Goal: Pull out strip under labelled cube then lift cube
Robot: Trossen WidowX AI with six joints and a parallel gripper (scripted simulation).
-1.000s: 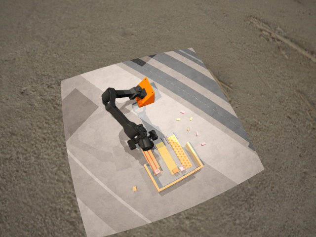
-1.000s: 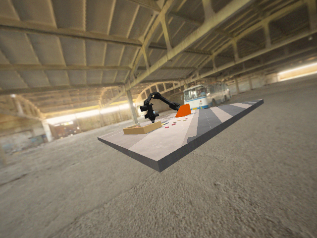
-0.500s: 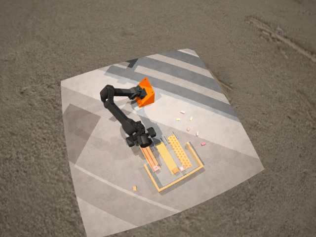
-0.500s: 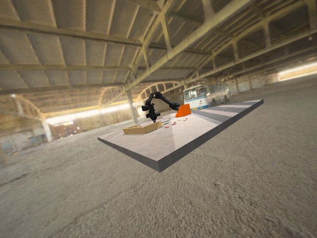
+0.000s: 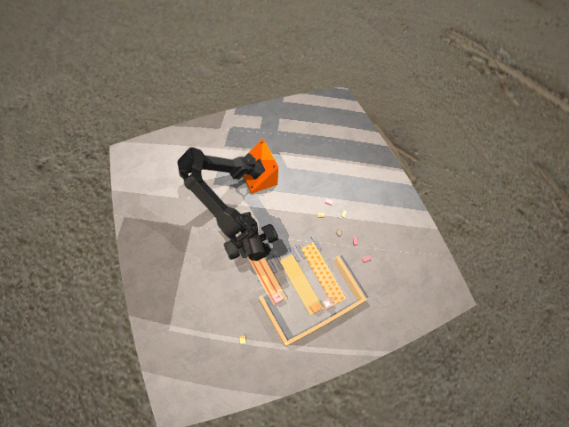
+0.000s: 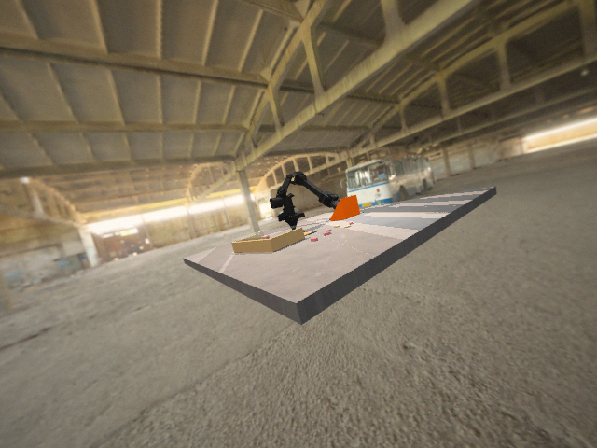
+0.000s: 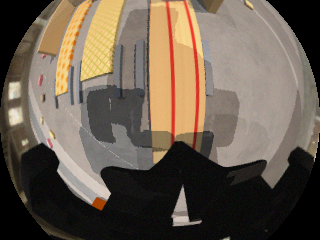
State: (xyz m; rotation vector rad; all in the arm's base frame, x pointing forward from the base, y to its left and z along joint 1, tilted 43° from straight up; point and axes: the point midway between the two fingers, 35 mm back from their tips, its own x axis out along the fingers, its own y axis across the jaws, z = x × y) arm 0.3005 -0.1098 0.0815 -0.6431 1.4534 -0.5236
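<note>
My gripper (image 6: 293, 227) (image 7: 178, 144) is shut, its tips down at the near end of the red-lined strip (image 5: 268, 279) (image 7: 160, 75); the wrist view does not show whether they touch it. In the top view the arm hides the tips. A pale pink cube (image 5: 277, 297) sits on that strip's far end. The plain-looking yellow strip (image 5: 299, 282) shows a crosshatch in the wrist view (image 7: 102, 40); an orange cube (image 5: 315, 306) is on its far end. A pink cube with a white patch (image 5: 327, 303) is between that strip and the orange-dotted strip (image 5: 324, 273) (image 7: 72, 45). The cube labels are too small to read.
A low tan wall (image 5: 326, 321) (image 6: 253, 245) encloses the strips' far ends on three sides. Thin grey rails (image 5: 316, 243) (image 7: 118, 75) flank the strips. Several small pink and yellow blocks lie right of the arm; a yellow block (image 5: 242, 339) lies outside the wall.
</note>
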